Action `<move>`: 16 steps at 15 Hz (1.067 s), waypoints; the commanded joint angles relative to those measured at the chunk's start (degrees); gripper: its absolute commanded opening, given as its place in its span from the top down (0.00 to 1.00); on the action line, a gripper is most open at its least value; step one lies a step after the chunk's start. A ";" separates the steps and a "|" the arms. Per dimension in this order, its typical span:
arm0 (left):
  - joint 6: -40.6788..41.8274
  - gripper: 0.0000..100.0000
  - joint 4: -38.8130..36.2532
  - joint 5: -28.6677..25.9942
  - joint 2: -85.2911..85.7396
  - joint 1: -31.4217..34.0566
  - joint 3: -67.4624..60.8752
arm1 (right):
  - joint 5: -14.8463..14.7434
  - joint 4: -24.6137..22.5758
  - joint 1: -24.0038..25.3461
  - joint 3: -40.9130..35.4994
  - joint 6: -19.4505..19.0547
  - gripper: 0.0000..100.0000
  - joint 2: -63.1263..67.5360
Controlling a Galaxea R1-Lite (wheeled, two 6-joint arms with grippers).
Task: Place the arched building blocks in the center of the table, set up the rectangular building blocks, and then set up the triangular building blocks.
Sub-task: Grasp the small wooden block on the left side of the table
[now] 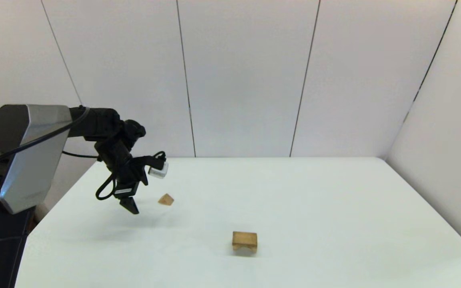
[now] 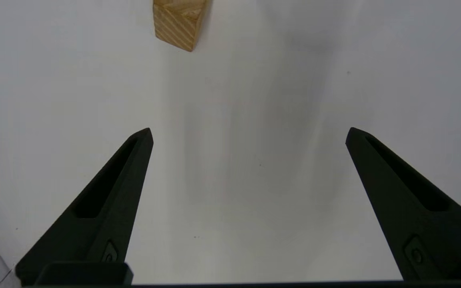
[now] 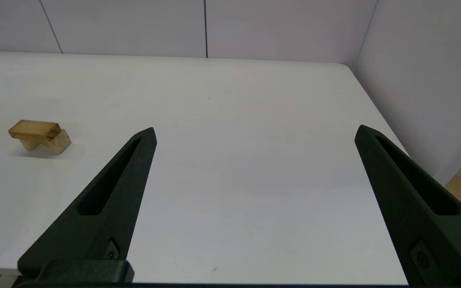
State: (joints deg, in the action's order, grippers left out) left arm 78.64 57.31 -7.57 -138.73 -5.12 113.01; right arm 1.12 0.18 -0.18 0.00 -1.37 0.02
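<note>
The triangular block (image 1: 166,199) (image 2: 180,24) lies on the white table (image 1: 314,192) at the left. My left gripper (image 1: 130,206) (image 2: 248,134) hovers just left of it, a little above the table, open and holding nothing. Near the table's middle front stands the arched block (image 1: 245,245) (image 3: 50,143), notch down. A flat, darker slab, apparently the rectangular block (image 1: 245,237) (image 3: 34,129), seems to lie on top of it. My right gripper (image 3: 254,134) is open and empty over the near right of the table, out of the head view.
White wall panels stand behind the table and along its right side. The table's right edge (image 3: 378,116) runs close to the side wall. The left arm's grey housing (image 1: 30,152) fills the left of the head view.
</note>
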 commanded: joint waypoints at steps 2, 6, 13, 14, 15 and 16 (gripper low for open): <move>2.48 0.00 0.26 -0.34 -1.90 -2.09 0.11 | 0.02 -0.01 0.01 0.00 -0.04 0.00 -0.02; 0.11 0.00 0.35 -0.25 -1.72 -4.37 0.20 | 0.02 -0.01 0.01 0.00 -0.04 0.00 -0.02; -0.07 0.00 -0.35 -0.34 -1.81 -5.60 0.64 | 0.02 -0.01 0.01 0.00 -0.04 0.00 -0.02; 0.11 0.00 -0.97 -0.78 -1.90 -5.60 0.64 | 0.02 -0.01 0.01 0.00 -0.04 0.00 -0.02; 0.28 0.00 -2.11 -1.22 -2.25 -5.60 0.64 | 0.02 -0.01 0.01 0.00 -0.04 0.00 -0.02; 0.20 0.00 -3.26 -1.22 -2.60 -5.60 0.64 | 0.02 -0.01 0.01 0.00 -0.04 0.00 -0.02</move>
State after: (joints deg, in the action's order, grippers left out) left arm 78.45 54.91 -8.68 -140.90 -10.74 113.64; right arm 1.12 0.18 -0.18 0.00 -1.37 0.02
